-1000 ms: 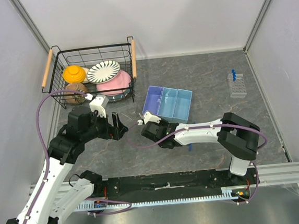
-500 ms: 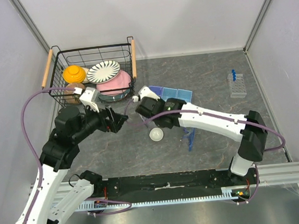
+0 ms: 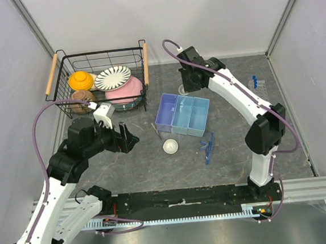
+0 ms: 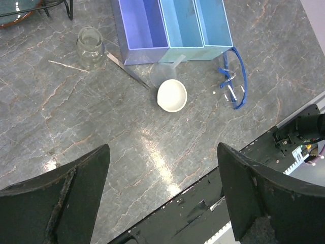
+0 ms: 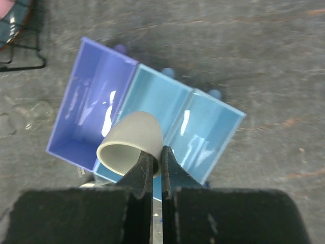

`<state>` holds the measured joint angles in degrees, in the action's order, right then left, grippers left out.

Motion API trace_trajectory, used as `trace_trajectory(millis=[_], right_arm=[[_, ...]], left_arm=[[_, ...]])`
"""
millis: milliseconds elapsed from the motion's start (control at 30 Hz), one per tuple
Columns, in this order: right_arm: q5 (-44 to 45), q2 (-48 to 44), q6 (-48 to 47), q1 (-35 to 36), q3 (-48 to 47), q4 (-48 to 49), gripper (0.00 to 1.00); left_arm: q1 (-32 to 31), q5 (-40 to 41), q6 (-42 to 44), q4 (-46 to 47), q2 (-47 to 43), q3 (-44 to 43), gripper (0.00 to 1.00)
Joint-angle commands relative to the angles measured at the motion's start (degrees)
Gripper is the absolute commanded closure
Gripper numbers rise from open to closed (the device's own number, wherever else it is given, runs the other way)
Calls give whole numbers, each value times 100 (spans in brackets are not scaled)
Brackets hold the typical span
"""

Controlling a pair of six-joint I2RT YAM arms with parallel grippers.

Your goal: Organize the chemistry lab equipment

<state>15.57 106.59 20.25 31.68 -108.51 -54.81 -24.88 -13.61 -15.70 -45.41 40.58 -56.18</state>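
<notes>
R gripper (image 5: pixel 157 154) clamped on rim of white dome-shaped dish (image 5: pixel 133 136). Prob ceramic: light, stiff, slick, chippable. Thin rim pinch could swivel. L gripper (image 4: pixel 162 150) spread wide, empty.

Seen from above, the right gripper (image 5: pixel 156 152) is hidden under its own wrist near the far edge of the table (image 3: pixel 234 150). In its wrist view the fingers cover part of the rim of the white dome-shaped dish (image 5: pixel 134 137). The dark, blurred fingers of the left gripper (image 4: pixel 162 150) run off the bottom edge. The black wire basket (image 4: pixel 67 10) and the blue tray (image 4: pixel 172 25) are cut by the top edge there. The small clear blue-capped tubes (image 3: pixel 255 80) in the clear plastic tube rack (image 3: pixel 258 94), by the table's right edge, are too small to count.
</notes>
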Motion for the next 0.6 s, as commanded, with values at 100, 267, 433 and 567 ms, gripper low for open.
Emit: trace_trajectory(millis=[100,267,433,567], right_arm=[[-1249,898,225,5,-575,-118,100],[-1425,1171,251,-74,-417,-136,100],[-1434,1032,164,-127,30,-162,100],[-1460,917,49,-118,216,-285,100]], left_arm=[[-8,-72,199,-21,-138,20,8],[1,-10,226,-38,-208,28,8],[1,-133,208,-3,-182,46,8],[-8,-177,208,67,-173,116,8]])
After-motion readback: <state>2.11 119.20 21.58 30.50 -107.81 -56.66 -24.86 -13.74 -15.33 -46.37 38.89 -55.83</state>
